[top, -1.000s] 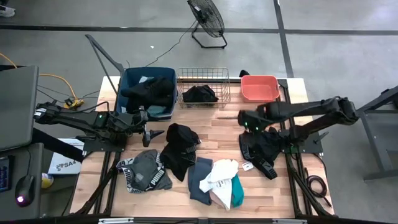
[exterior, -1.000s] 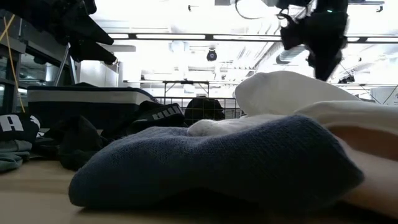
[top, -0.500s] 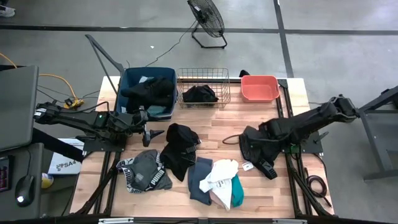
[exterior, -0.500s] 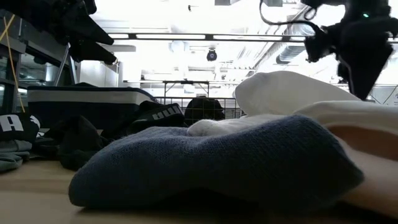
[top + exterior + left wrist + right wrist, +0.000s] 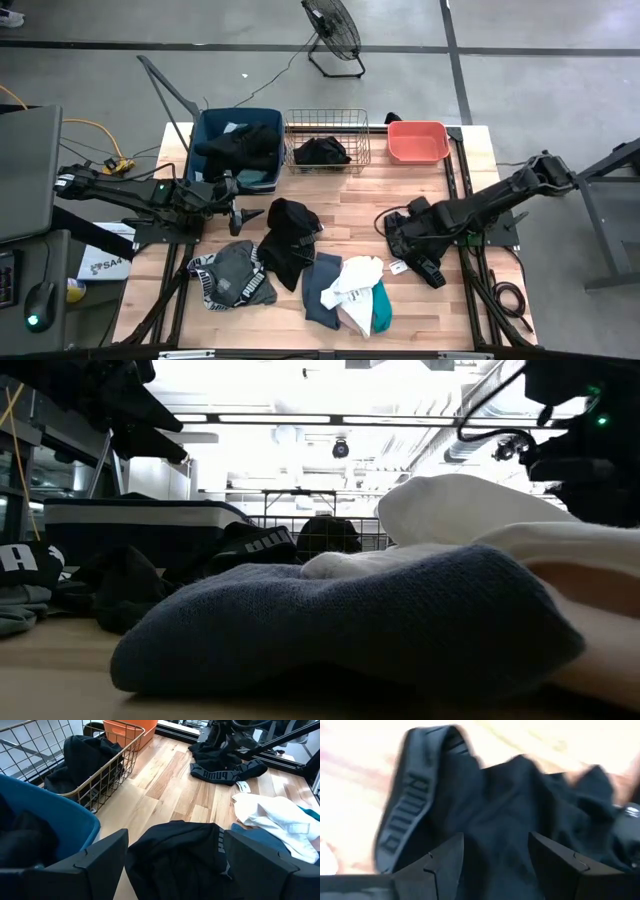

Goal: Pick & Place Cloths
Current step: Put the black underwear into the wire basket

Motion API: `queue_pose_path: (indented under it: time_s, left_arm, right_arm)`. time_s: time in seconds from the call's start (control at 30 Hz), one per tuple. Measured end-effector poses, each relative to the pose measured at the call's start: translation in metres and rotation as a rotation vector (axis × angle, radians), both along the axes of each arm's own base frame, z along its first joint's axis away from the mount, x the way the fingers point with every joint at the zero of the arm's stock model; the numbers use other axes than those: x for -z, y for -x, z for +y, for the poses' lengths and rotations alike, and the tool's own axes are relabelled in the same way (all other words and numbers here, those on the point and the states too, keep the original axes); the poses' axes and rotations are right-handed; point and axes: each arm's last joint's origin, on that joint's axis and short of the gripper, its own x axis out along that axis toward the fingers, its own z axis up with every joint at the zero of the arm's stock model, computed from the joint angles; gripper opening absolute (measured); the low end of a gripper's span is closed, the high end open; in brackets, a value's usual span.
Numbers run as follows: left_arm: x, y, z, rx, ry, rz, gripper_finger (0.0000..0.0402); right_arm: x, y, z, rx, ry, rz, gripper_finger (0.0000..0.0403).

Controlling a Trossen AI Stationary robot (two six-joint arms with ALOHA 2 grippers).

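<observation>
My right gripper is open and low over a black cloth with a lettered waistband lying on the table's right side. My left gripper is open and waits above the table, left of another black cloth. Near the front edge lie a grey-green cloth, a slate cloth, a white cloth and a teal cloth. Black cloths fill the blue tub and the wire basket. My right gripper comes at the black cloth from above with its fingers spread over the cloth's body beside the waistband. Whether the fingertips touch the fabric I cannot tell. The cloth lies crumpled on the table.
The blue tub, wire basket and coral tub stand in a row along the far edge. Bare wood shows between the two black cloths. A fan stands on the floor beyond the table.
My right gripper has moved toward the near edge and down, from the bare wood in front of the coral tub to just over the black cloth on the right. It has stayed open. No cloth has moved.
</observation>
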Motion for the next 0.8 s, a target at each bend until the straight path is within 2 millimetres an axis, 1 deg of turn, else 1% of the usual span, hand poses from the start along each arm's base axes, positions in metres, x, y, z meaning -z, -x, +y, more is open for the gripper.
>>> queue_pose_path:
  time_s: [0.13,0.27,0.47,0.8]
  left_arm:
    - [0.0,0.0,0.0,0.002,0.001,0.0,0.0316]
    - [0.0,0.0,0.0,0.002,0.001,0.0,0.0316]
    - [0.0,0.0,0.0,0.002,0.002,0.0,0.0316]
    - [0.0,0.0,0.0,0.001,0.003,0.0,0.0316]
  right_arm:
    - [-0.001,0.006,0.002,0.082,0.038,0.012,0.0213]
    - [0.004,0.011,0.007,0.107,0.056,0.002,0.0213]
    - [0.024,0.023,0.011,0.163,0.071,-0.016,0.0212]
    - [0.053,0.028,0.014,0.18,-0.007,-0.116,0.0212]
